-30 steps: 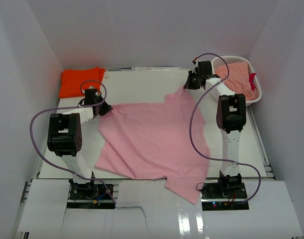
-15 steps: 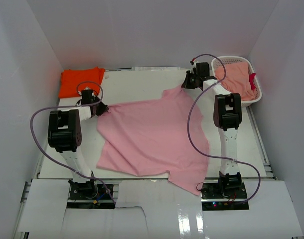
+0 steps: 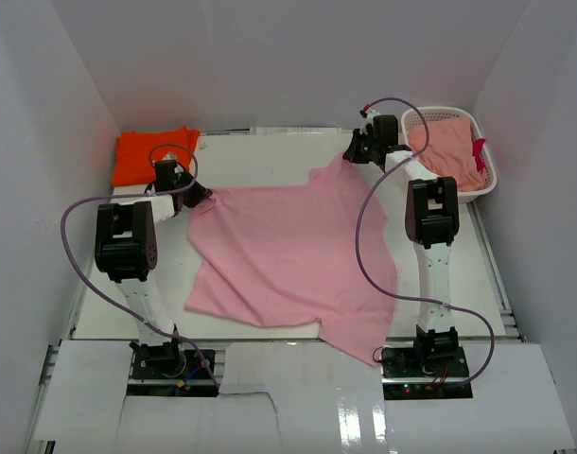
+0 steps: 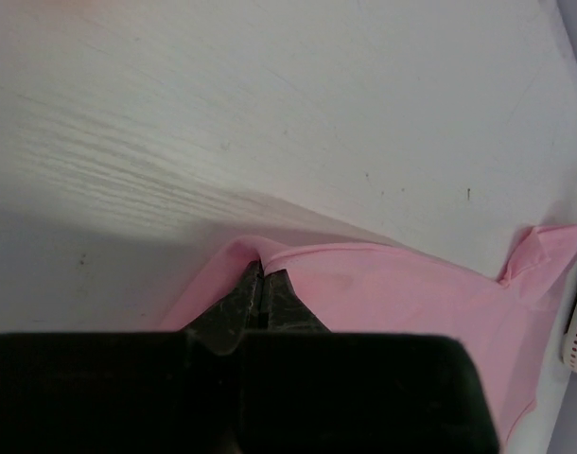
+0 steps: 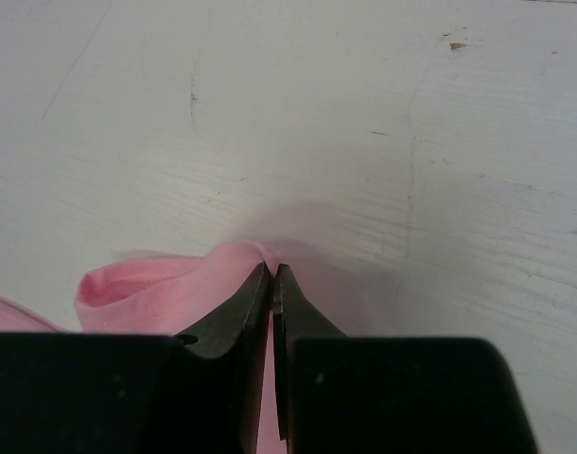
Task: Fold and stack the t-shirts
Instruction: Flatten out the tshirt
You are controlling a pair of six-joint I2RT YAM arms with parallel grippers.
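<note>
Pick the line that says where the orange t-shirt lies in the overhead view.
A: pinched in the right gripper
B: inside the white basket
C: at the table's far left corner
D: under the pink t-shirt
C: the orange t-shirt lies on the table at its far left corner, apart from the spread pink t-shirt and across from the white basket at the far right.

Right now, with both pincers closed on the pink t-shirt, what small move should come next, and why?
Probably draw both pincers a little farther toward the back wall. The left pincer and the right pincer each pinch a far edge of the pink t-shirt, yet its near corner overhangs the front edge of the table, so the shirt does not lie fully on the surface.
</note>
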